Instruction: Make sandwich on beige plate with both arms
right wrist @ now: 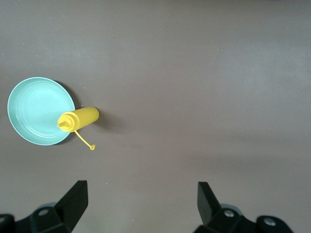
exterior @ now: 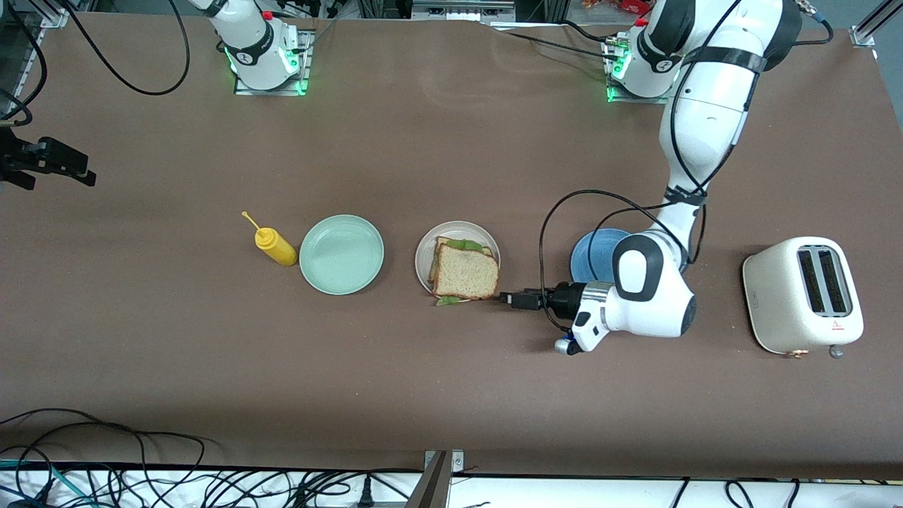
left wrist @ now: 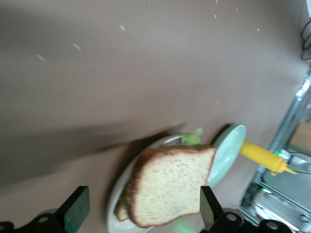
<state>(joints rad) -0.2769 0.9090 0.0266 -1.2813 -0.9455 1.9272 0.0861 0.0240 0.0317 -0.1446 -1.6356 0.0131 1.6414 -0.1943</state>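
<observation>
The sandwich (exterior: 464, 274) lies on the beige plate (exterior: 423, 247): two brown bread slices with green lettuce (exterior: 463, 245) between them. The top slice hangs over the rim on the side nearer the front camera. My left gripper (exterior: 506, 298) is open and low by the sandwich's corner, toward the left arm's end of the table. In the left wrist view the sandwich (left wrist: 170, 184) and plate (left wrist: 114, 204) lie just ahead of the open left gripper (left wrist: 143, 191), which holds nothing. My right gripper (right wrist: 141, 187) is open and empty, high over bare table.
A mint green plate (exterior: 341, 254) and a lying yellow squeeze bottle (exterior: 275, 247) sit toward the right arm's end; both show in the right wrist view (right wrist: 39, 110), (right wrist: 77, 119). A blue plate (exterior: 592, 254) lies partly under the left arm. A white toaster (exterior: 803, 293) stands at the left arm's end.
</observation>
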